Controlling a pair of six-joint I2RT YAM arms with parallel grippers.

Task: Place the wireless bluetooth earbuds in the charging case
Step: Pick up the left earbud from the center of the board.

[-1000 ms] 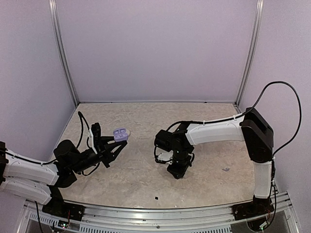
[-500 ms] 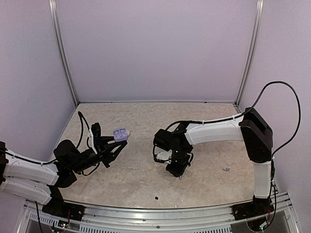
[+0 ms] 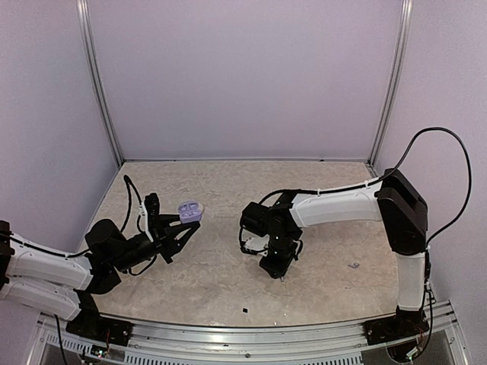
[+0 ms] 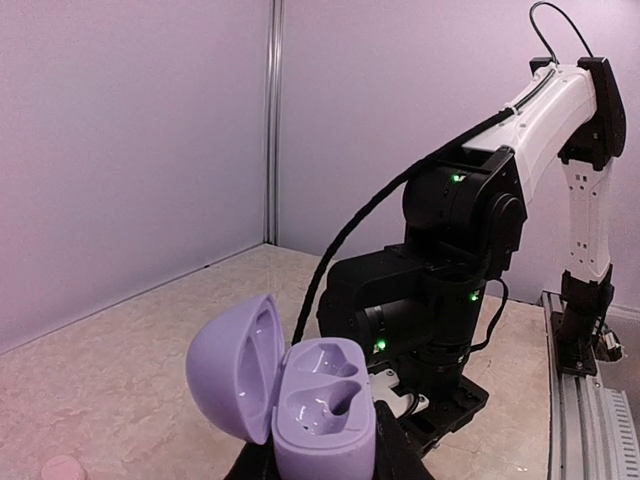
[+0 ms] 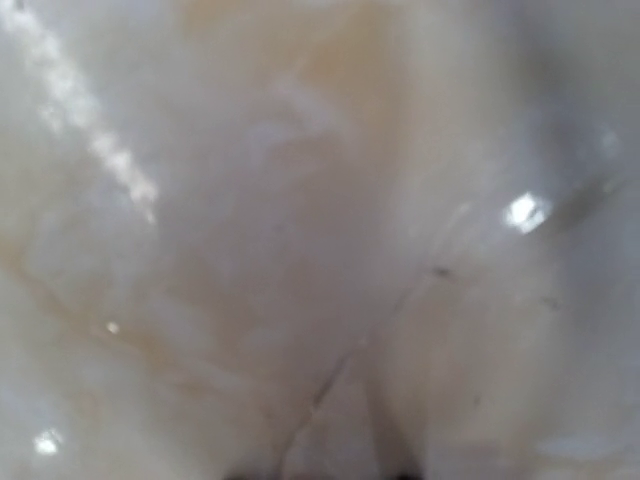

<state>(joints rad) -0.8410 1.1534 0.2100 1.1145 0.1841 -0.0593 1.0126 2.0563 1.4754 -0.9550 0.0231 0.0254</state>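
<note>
Two claws: my left claw (image 3: pixel 186 226) pinches the open case (image 4: pixel 300 395), sockets empty, raised at left. My right claw (image 3: pixel 275 266) points down at the desk (image 3: pixel 327 296), centre; I cannot tell its grip.

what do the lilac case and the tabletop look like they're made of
Lilac case: likely moulded plastic, smooth satin finish, judging by soft highlights and formed earbud wells. Tabletop: beige veined marble look, glossy glints in the right wrist view; could be stone or laminate.
</note>
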